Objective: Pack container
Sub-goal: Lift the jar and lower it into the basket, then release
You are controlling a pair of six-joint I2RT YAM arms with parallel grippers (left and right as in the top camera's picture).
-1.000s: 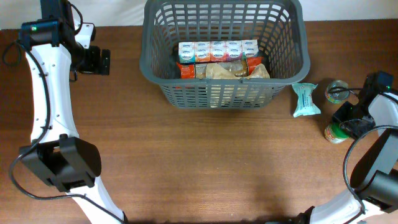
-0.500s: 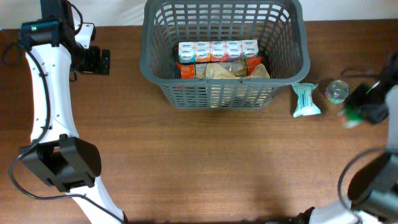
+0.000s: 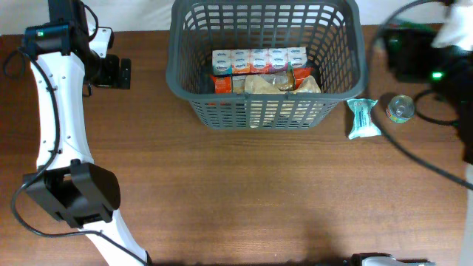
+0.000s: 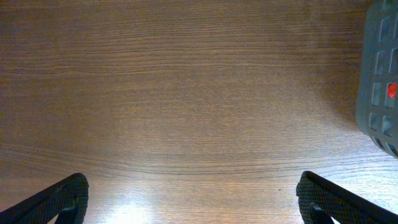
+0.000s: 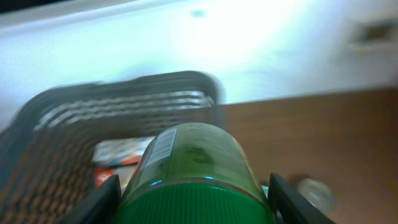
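- Wooden table [image 3: 236,199]: mostly bare along the near edge.
- Dark grey shopping basket [image 3: 171,59]: sits at the middle of the far edge, upright. It is part-filled with a row of small cartons [image 3: 259,60] over orange packs and a crinkly tan bag [image 3: 270,85].
- Left gripper [image 4: 193,202]: parked near the far left corner, beside the basket's left wall. Its fingers are spread wide over bare wood and hold nothing.
- Right gripper [image 5: 193,205]: up near the far right corner and blurred in the overhead view. Its fingers are clamped either side of a green-lidded jar [image 5: 189,162], lid toward the wrist camera, with the basket ahead of it.
- Teal pouch [image 3: 363,118]: lies flat on the table, just beside the basket's near right corner.
- Small tin can [image 3: 400,108]: stands just right of the pouch, toward the right edge.
- Step, as I judge it: the jar is being carried to the basket and is not yet over the rim.
- Next move calls for clearing the right rim, lowering the jar into a free spot beside the cartons, then opening. The pouch and can are left to pack.
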